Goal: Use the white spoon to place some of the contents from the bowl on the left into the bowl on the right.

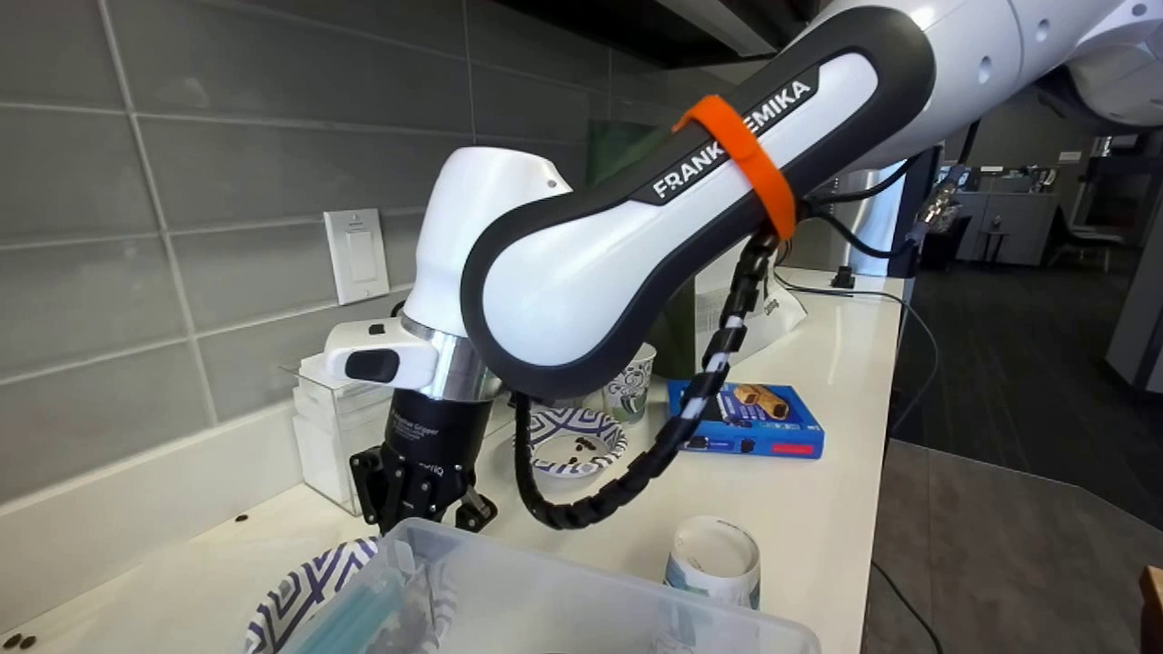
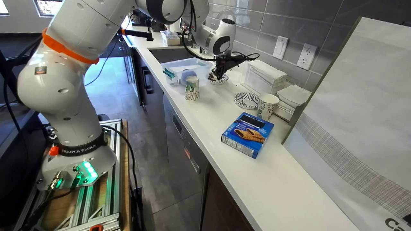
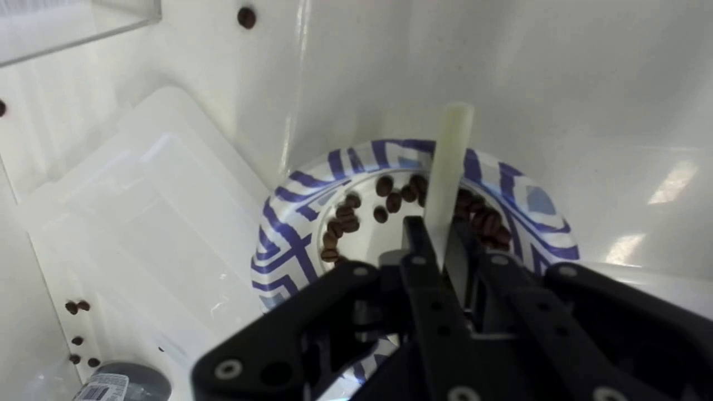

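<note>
My gripper [image 3: 437, 236] is shut on the white spoon [image 3: 449, 156]. The spoon's handle sticks up between the fingertips. Its scoop end is hidden by the gripper. Below is a paper bowl with a blue and white patterned rim [image 3: 287, 223], holding dark brown beans [image 3: 343, 218]. The gripper [image 2: 219, 74] is over or in this bowl [image 2: 224, 79]; exact height is unclear. In an exterior view the bin partly hides the bowl [image 1: 304, 586] and the gripper's tips [image 1: 422, 518]. The second patterned bowl [image 1: 611, 443] holds a few beans; it also shows in an exterior view [image 2: 246, 100].
A clear plastic bin [image 1: 581, 581] stands close beside the bean bowl. An upside-down cup [image 1: 716, 559], an upright cup [image 2: 267, 107] and a blue box [image 2: 248, 133] stand on the counter. A napkin holder [image 1: 323, 436] is by the wall. A translucent lid [image 3: 167, 223] lies near loose beans.
</note>
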`<state>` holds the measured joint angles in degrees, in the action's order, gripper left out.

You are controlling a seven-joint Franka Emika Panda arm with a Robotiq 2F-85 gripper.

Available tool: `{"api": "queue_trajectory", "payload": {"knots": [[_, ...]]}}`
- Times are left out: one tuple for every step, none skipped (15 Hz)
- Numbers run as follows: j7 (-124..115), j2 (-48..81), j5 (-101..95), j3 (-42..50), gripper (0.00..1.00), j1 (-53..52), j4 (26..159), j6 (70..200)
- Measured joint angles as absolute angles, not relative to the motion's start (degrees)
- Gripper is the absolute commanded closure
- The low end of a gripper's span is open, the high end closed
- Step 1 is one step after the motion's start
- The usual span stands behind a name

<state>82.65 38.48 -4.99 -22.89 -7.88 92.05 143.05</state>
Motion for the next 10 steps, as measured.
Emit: {"api": "queue_trajectory", "payload": {"knots": [[82.64,37.94,-4.55,-22.89,0.97,-7.69,92.43,143.13],[82.64,37.29,-4.08,-22.89,0.97,-7.48,92.85,143.31],[82.64,36.62,-3.64,-22.88,0.97,-7.25,93.37,143.6],[82.63,35.97,-3.18,-22.88,0.97,-7.04,93.85,143.82],[82.63,35.29,-2.7,-22.88,0.97,-6.8,94.37,143.94],[82.6,34.63,-2.23,-22.87,0.97,-6.56,94.95,144.07],[82.55,34.04,-1.67,-22.85,0.97,-6.32,95.54,144.26],[82.42,33.43,-0.97,-22.84,0.97,-6.0,96.28,144.74],[82.2,32.81,-0.2,-22.79,0.97,-5.68,97.14,145.34],[81.91,32.15,0.66,-22.76,0.97,-5.32,98.16,146.28]]}}
